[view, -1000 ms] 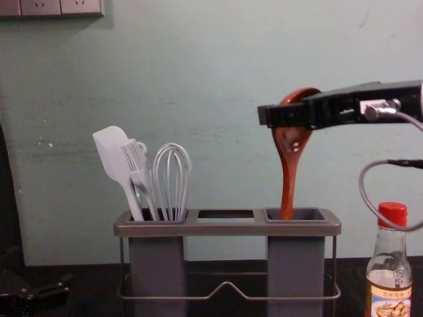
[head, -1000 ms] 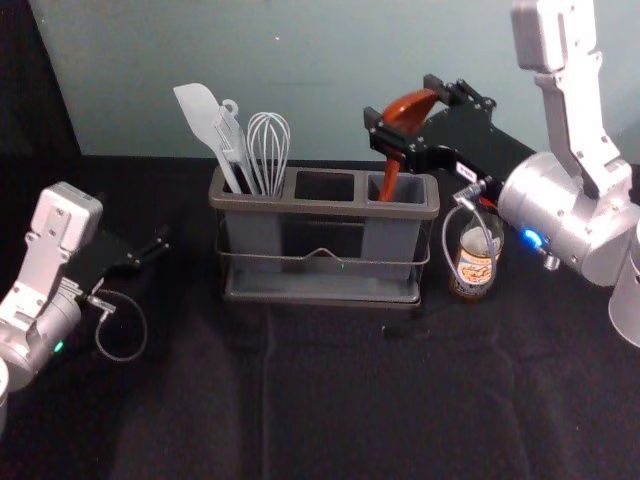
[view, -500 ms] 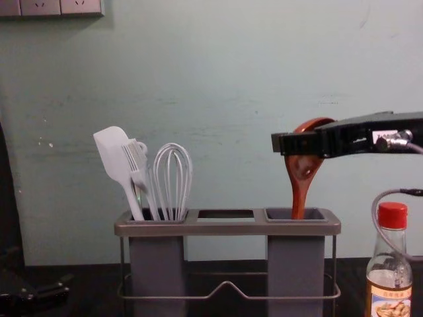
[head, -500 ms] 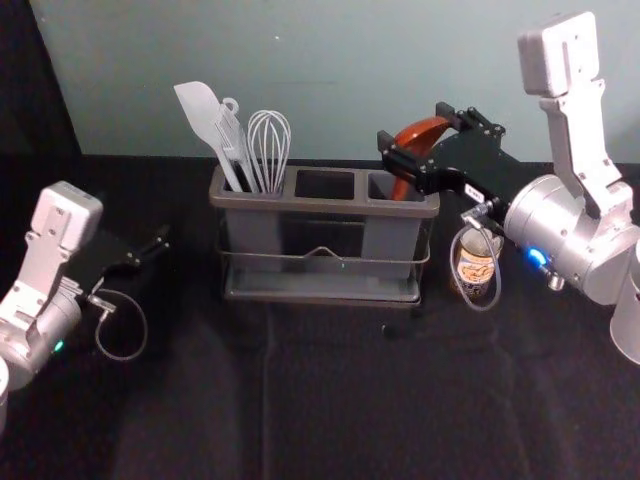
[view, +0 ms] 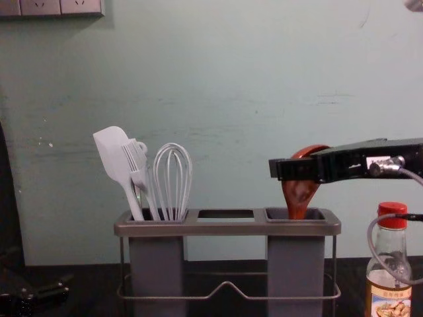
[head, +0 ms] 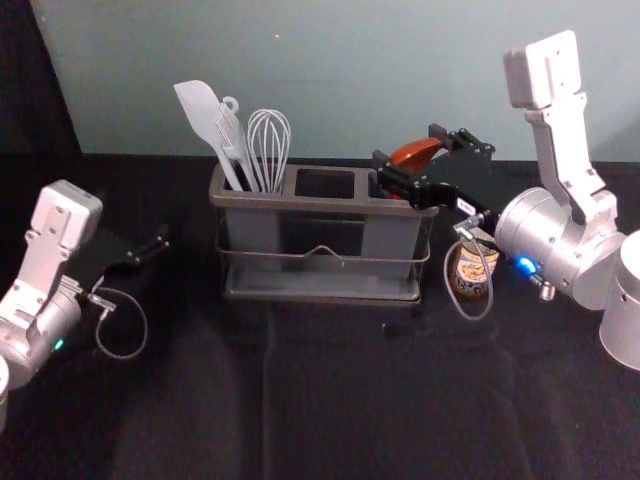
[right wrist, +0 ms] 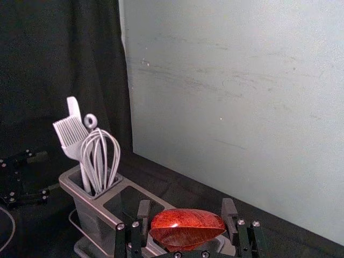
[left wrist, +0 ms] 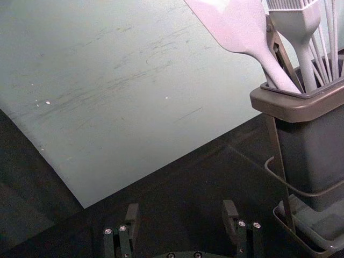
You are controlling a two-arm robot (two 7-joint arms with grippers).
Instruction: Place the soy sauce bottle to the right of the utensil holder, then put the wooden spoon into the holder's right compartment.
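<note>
Spoon of glossy reddish-brown wood (view: pixel 299 195): bowl up, handle down in the right compartment (view: pixel 295 257) of the long grey-brown utensil holder with wire rail (view: pixel 227 228); bowl above the rim, leaning toward the holder's right end. Right gripper (head: pixel 407 146) above that compartment, reaching in from the right; fingers closed on the bowl, one finger on each side.

Soy sauce bottle, clear glass with red cap and printed label (view: pixel 389 289): upright on the black cloth surface (head: pixel 300 400), just beside the holder's right end, partly behind the cable loop of the right arm in the head view.

Left compartment of holder: pale spatula (view: pixel 111 150), pale brush (view: pixel 136 160) and pale wire whisk (view: pixel 173 181), heads up; spatula and brush tilted toward the surface's left edge.

Left gripper (head: pixel 160 240) parked toward the surface's left edge, apart from the holder; fingers spread wide.
</note>
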